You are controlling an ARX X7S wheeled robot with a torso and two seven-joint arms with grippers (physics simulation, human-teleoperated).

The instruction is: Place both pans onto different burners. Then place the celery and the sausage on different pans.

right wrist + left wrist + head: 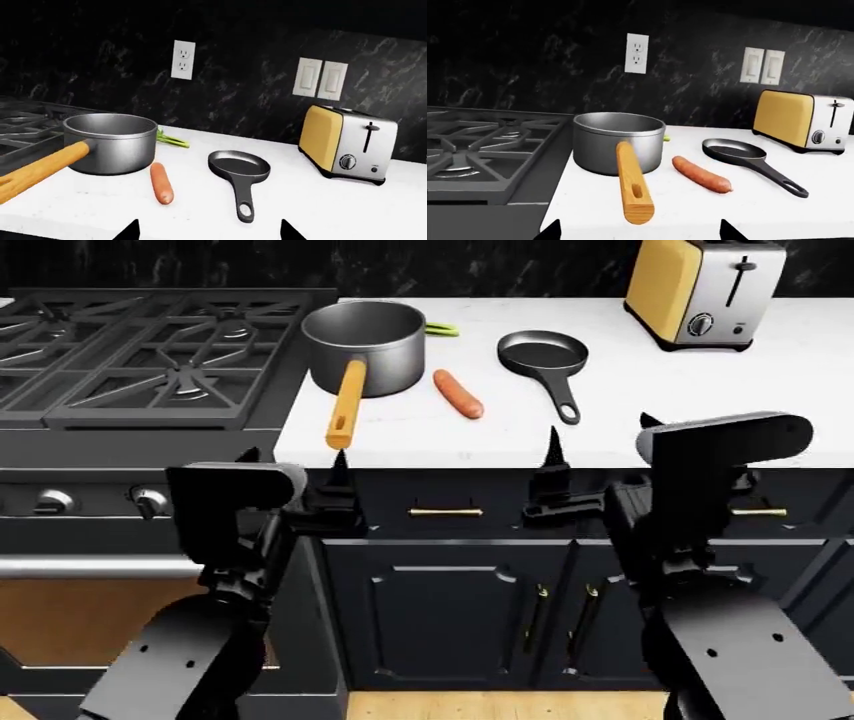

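Observation:
The grey saucepan [364,335] with its orange-brown wooden handle [346,403] stands on the white counter beside the stove; it also shows in the left wrist view [618,142] and the right wrist view [110,142]. The sausage [458,393] lies between it and the small frying pan [543,352]. The celery [442,329] peeks out behind the saucepan and shows in the right wrist view [172,140]. The burners [160,350] lie under black grates at left. My left gripper [294,462] and right gripper [598,437] are open and empty, in front of the counter edge.
A yellow and silver toaster [701,288] stands at the back right of the white counter [747,390]. Wall sockets and switches are on the dark backsplash [247,75]. Dark cabinet doors and stove knobs [54,502] lie below the counter.

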